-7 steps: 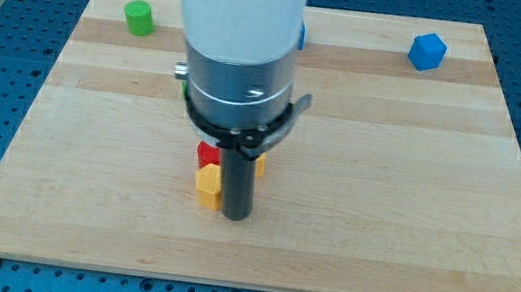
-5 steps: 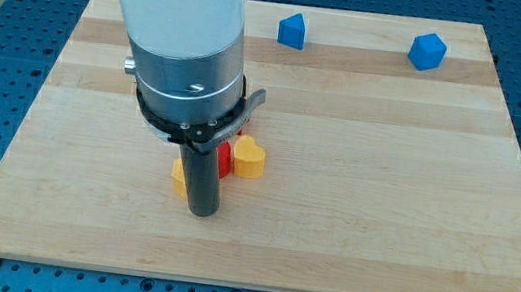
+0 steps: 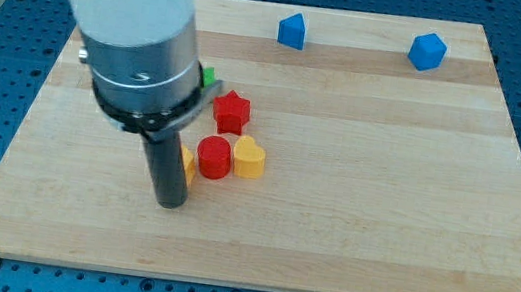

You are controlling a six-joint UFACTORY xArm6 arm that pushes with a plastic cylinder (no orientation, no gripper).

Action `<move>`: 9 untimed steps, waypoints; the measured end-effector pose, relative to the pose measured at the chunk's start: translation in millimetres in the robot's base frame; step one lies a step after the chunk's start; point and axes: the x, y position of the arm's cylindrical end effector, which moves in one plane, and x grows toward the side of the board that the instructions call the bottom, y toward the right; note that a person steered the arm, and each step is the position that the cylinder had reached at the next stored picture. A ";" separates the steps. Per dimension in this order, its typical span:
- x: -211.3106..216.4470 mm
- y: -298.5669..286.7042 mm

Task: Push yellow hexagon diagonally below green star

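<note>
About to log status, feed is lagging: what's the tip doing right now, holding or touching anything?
My tip: holds nothing; it is a bare rod, set against the view's left side of the yellow hexagon, which it mostly hides; actual contact cannot be told.

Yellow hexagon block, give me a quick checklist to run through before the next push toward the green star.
1. My tip on the wooden board: ok.
2. Tip against the yellow hexagon block: ok; block mostly hidden behind the rod.
3. Green star block located: cannot tell; only a green sliver shows beside the arm.
4. Hexagon free of neighbours: not ok; red cylinder block touches it.
5. Yellow heart block and red star block close by: yes.
</note>
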 end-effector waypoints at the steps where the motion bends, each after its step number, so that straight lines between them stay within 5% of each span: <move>1: 0.0 -12.5; 4: -3.3 23.6; 7: -69.4 -35.0; 9: -68.4 -14.3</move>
